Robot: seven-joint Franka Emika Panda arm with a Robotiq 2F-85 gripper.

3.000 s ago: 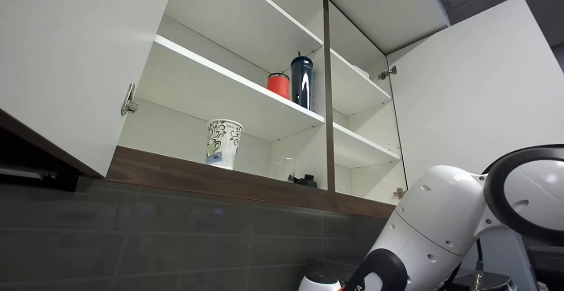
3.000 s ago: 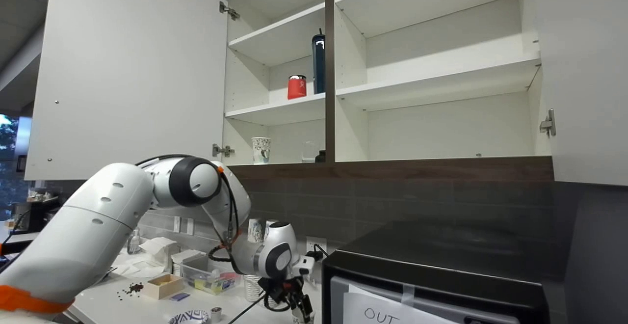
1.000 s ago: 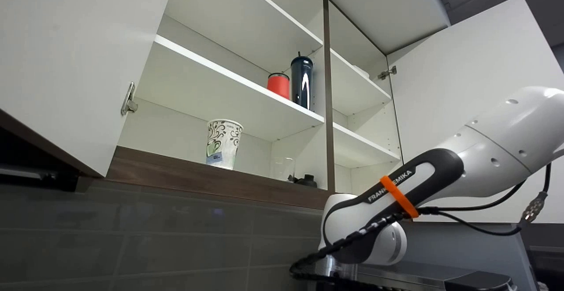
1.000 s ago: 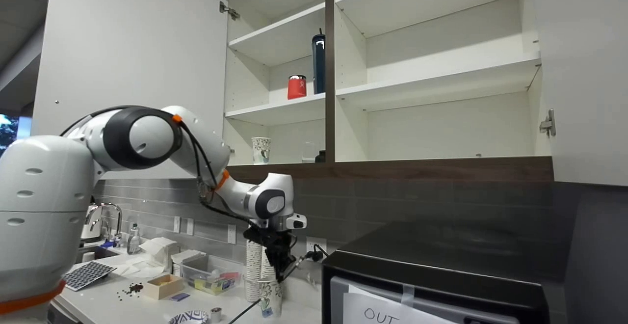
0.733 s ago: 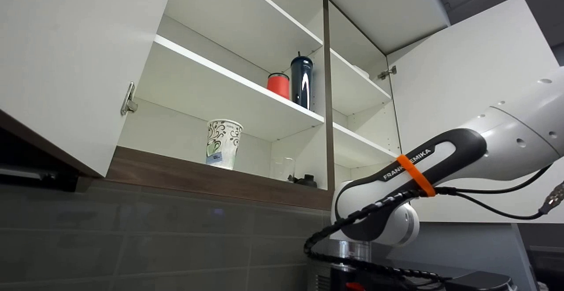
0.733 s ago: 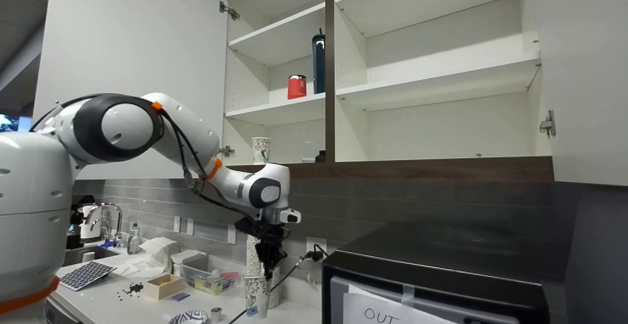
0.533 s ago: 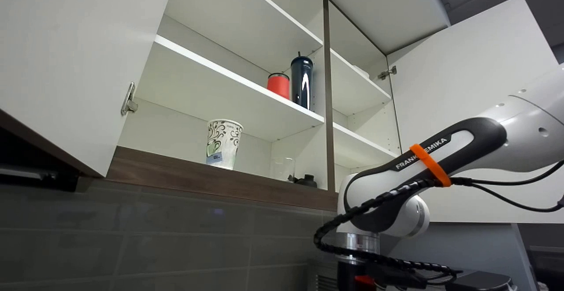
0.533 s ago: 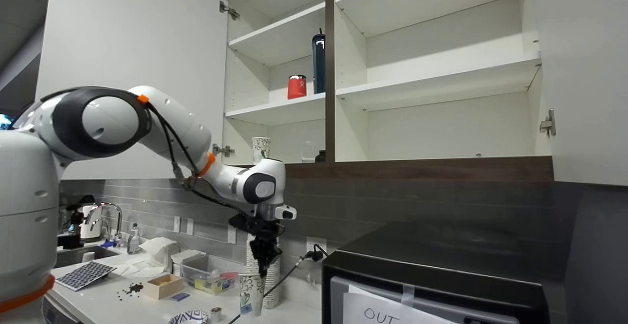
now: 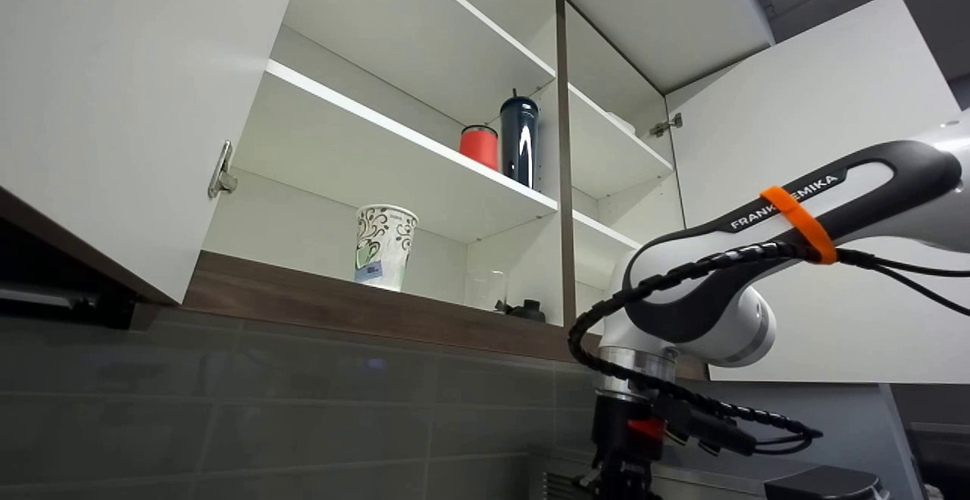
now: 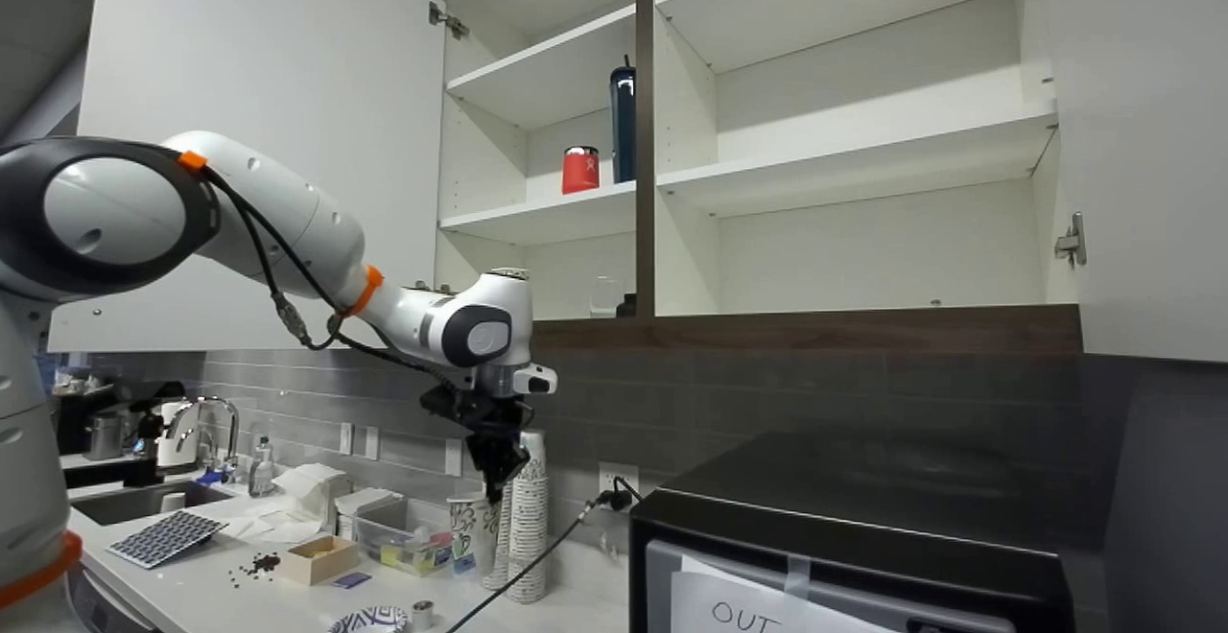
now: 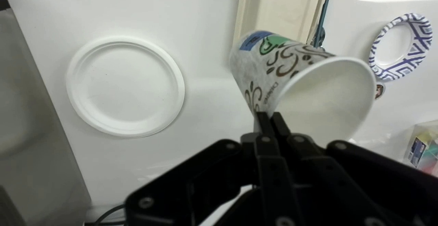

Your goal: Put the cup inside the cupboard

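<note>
Over the counter, nearly closed jaws pinch the cup by its rim.

Evenly, softly lit inside the cupboard in both exterior views, whitest along the shelf edges and greyer underneath. Dim below, over dark tiles (with a faint violet glint). Streaked with hard glare on the navy tumbler. Bright over the white desk in the wrist view, with a glossy white streak near the upper right. Shaded inside the cup, paler along its rim; black and blurred around the pincer.
</note>
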